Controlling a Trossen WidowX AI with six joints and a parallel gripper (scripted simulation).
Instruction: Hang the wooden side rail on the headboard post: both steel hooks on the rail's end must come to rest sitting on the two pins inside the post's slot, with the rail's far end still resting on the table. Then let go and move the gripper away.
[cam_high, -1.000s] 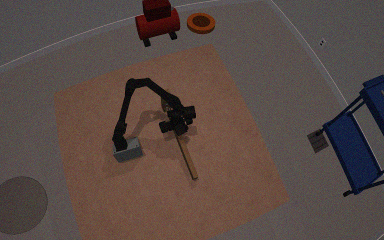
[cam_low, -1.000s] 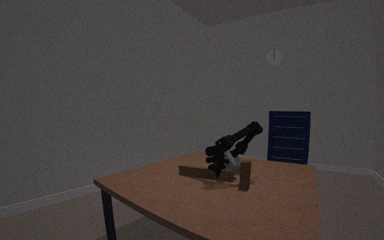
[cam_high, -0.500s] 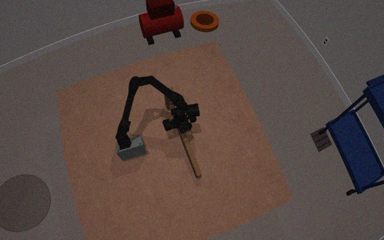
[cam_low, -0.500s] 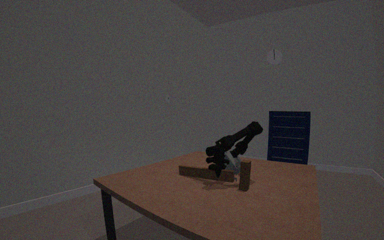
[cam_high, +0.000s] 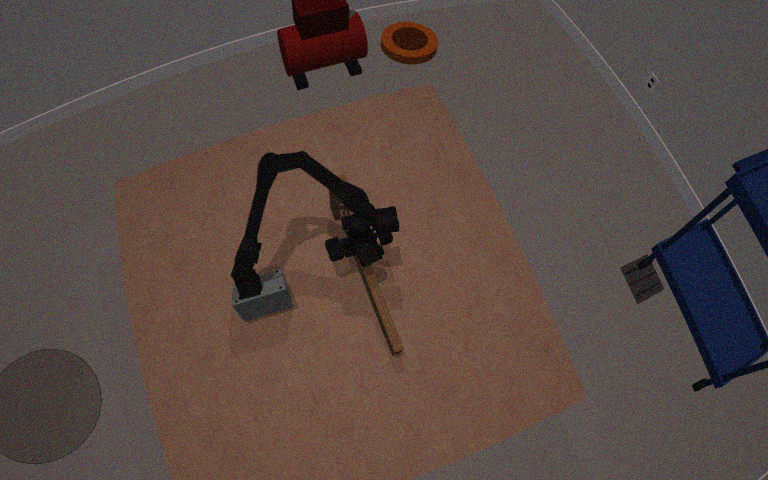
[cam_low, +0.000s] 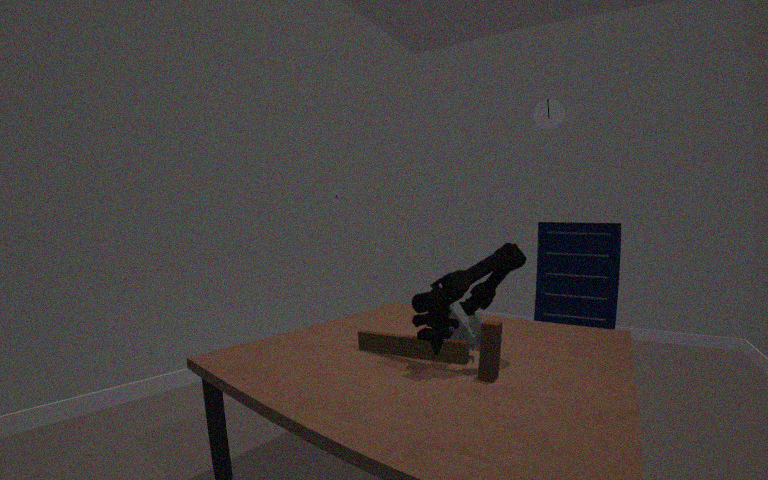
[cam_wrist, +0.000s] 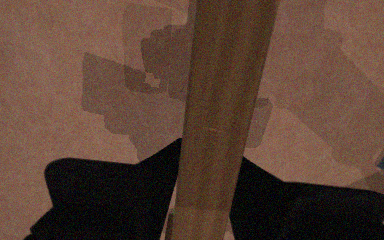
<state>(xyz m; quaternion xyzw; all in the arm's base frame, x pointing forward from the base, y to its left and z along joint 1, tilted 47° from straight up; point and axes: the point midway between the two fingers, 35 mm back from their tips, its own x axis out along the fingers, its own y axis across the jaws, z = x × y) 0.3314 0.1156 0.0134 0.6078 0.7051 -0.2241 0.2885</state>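
Note:
The wooden side rail (cam_high: 382, 311) (cam_low: 389, 345) (cam_wrist: 225, 75) is held near its post end by my gripper (cam_low: 436, 349) (cam_wrist: 200, 145), which is shut on it, one black finger on each side. The rail's far end is low at the table; whether it touches is hard to tell. The headboard post (cam_low: 489, 352) (cam_high: 335, 204) stands upright just beyond the rail's near end. In the exterior view a gap shows between them, with a small hook (cam_low: 471, 358) sticking out of the rail's end. The other hook, the slot and the pins cannot be made out.
The arm's grey base block (cam_high: 263, 304) stands on the table (cam_high: 481, 339) (cam_low: 555, 407), left of the rail in the top view. The arm arches over from it. A red tank, an orange ring and a blue cart (cam_high: 713, 305) are off the table.

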